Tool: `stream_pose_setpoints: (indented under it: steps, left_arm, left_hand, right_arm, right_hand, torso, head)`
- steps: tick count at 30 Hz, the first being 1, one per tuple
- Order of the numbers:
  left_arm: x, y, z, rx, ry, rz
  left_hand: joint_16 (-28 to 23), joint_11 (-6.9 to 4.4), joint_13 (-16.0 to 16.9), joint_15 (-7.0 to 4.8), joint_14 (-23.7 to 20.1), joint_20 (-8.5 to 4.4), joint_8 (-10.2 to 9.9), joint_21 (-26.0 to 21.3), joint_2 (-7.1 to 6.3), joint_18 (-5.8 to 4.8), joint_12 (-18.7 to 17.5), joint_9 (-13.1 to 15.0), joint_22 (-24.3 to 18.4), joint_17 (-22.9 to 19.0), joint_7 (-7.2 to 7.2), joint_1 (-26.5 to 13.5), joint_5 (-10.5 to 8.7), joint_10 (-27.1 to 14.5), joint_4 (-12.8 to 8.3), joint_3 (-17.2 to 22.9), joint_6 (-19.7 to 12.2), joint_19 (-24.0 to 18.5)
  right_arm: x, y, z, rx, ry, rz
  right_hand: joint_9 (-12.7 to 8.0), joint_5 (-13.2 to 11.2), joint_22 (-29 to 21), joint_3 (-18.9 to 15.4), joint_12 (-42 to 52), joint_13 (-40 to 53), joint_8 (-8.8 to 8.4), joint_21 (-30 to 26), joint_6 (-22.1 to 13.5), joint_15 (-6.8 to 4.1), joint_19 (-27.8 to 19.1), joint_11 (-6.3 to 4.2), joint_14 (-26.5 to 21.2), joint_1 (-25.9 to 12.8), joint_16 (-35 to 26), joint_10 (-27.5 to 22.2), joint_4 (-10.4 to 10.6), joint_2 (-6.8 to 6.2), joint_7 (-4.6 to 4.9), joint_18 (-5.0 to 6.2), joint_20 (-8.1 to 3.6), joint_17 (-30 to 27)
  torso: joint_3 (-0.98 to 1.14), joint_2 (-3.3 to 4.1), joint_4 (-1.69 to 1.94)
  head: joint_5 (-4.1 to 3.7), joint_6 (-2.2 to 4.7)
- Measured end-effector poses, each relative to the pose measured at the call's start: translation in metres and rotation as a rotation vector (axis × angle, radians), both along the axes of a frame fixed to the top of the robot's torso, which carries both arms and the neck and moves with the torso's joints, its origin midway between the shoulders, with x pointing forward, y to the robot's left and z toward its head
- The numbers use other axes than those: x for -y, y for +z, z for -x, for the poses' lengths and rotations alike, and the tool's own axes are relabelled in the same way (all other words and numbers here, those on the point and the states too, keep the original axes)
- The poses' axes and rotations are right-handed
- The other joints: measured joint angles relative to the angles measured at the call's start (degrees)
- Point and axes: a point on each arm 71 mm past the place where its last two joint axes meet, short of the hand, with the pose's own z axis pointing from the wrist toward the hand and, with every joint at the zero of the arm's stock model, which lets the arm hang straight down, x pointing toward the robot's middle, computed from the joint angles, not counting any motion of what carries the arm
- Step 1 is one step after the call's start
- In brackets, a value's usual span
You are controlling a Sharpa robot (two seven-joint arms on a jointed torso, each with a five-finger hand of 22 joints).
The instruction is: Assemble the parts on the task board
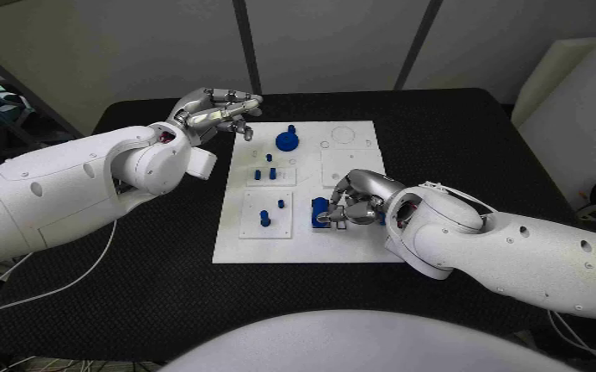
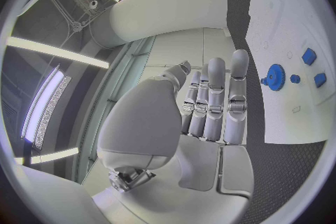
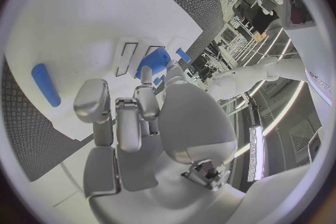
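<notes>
The white task board lies in the middle of the black table. A round blue gear-like part stands near its far edge, and small blue pegs stand in a plate at mid-board. My right hand is low over the board's right side, its fingers closed around a blue part; the right wrist view has that blue part at the fingertips. My left hand hovers above the board's far left corner, fingers apart and empty. In the left wrist view the gear lies beyond the left hand.
More blue pegs stand in the near left plate. An empty white plate with recesses sits just beyond my right hand. A long blue piece lies on the board in the right wrist view. Black table surrounds the board.
</notes>
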Motion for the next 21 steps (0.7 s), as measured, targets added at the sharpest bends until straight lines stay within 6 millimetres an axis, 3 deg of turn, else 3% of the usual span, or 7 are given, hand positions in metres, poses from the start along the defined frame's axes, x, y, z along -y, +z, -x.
stream_pose_setpoints:
  steps: [21]
  left_arm:
    - [-0.0018,0.0000,0.0003,-0.001,0.002,-0.001]
  left_hand:
    - [0.00,0.00,0.00,0.00,0.00,0.00,0.00,0.00,0.00,0.00,0.00,0.01,-0.05,-0.05,0.21,0.00,0.00,0.00,0.00,0.00,-0.21,0.00]
  right_arm:
    - [0.0054,-0.0002,0.0004,0.024,0.008,0.038]
  right_hand:
    - [0.18,-0.20,0.16,-0.20,0.66,0.66,0.29,0.22,0.19,0.01,0.15,-0.06,0.00,0.59,0.00,0.47,-0.27,0.54,-0.18,0.00,-0.25,0.00]
  torso:
    - [0.02,-0.08,0.00]
  head:
    - [-0.11,0.02]
